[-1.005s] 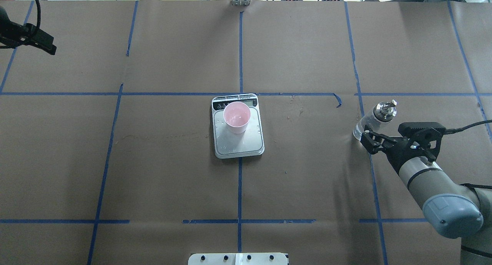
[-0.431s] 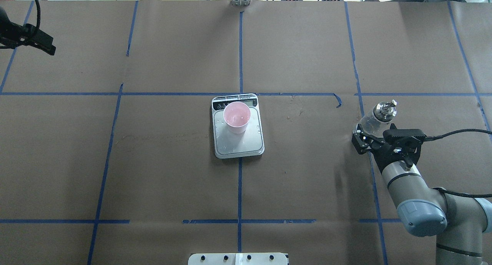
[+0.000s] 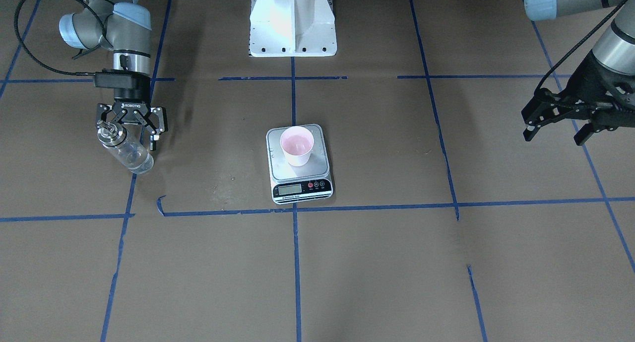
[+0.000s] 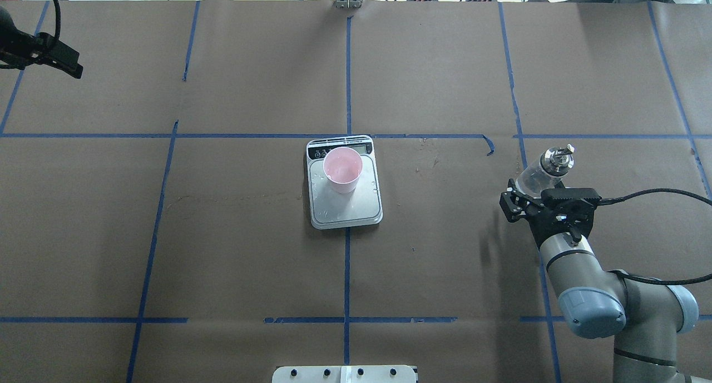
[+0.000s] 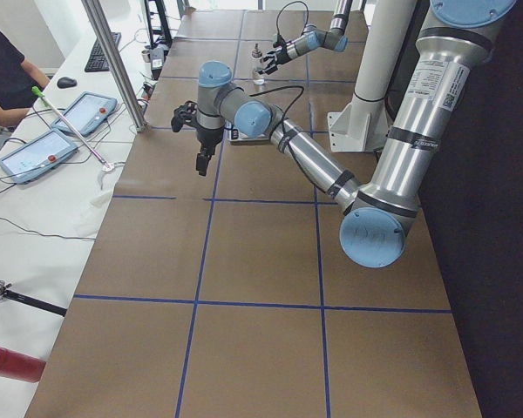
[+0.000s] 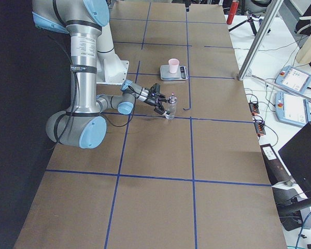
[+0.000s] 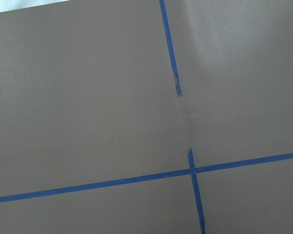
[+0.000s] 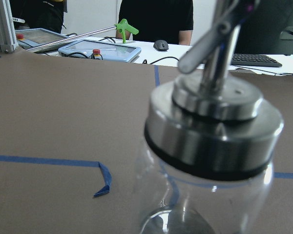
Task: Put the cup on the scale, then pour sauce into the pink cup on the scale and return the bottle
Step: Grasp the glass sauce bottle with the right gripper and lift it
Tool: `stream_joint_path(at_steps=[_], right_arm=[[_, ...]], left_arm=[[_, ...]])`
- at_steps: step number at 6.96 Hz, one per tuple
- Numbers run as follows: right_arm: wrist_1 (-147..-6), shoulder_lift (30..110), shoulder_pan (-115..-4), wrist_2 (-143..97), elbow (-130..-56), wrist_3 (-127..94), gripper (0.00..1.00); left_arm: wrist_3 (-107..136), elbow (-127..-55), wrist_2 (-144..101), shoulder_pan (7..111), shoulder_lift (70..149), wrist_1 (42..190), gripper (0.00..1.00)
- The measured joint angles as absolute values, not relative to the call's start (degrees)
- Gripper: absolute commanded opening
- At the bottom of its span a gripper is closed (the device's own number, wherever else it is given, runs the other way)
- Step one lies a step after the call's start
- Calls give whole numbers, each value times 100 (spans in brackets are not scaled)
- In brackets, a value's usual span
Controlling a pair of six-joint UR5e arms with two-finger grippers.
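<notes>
The pink cup (image 4: 343,169) (image 3: 296,146) stands upright on the rear half of the scale (image 4: 356,205) (image 3: 317,169) at the table's centre. The clear bottle (image 4: 533,177) (image 3: 126,153) with its silver spout cap stands on the table to the right. My right gripper (image 4: 525,200) (image 3: 130,136) is open right at the bottle, its fingers spread to either side, and the bottle's base is hidden behind it in the overhead view. The bottle (image 8: 210,136) fills the right wrist view. My left gripper (image 3: 554,132) (image 4: 67,66) hangs open and empty at the far left. I cannot make out the sauce.
The white robot base (image 3: 292,24) sits at the table's near edge. Blue tape lines cross the brown paper. A torn tape curl (image 4: 489,145) lies between the scale and the bottle. A person (image 5: 4,74) and tablets are at the white desk beyond the far edge.
My right arm has swung its wrist to the left and turned the open gripper more squarely behind the bottle. The bottle, cup and scale have stayed put. The left gripper has barely moved.
</notes>
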State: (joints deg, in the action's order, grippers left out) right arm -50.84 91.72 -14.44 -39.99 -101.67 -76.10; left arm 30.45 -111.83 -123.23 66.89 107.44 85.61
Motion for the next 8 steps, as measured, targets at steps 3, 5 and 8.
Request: stream_joint_path(at_steps=[3, 5, 8], right_arm=[[-4900, 9111, -1473, -3965, -10001, -7544, 100], [-4805, 9128, -1501, -3958, -9999, -7526, 100], [-4784, 9125, -1623, -3949, -9994, -7536, 1]], left_arm=[[3058, -11180, -12356, 6689, 10759, 8561, 100], [3083, -11185, -12365, 6683, 10765, 8561, 100], [3093, -11188, -12366, 6680, 10766, 8560, 100]])
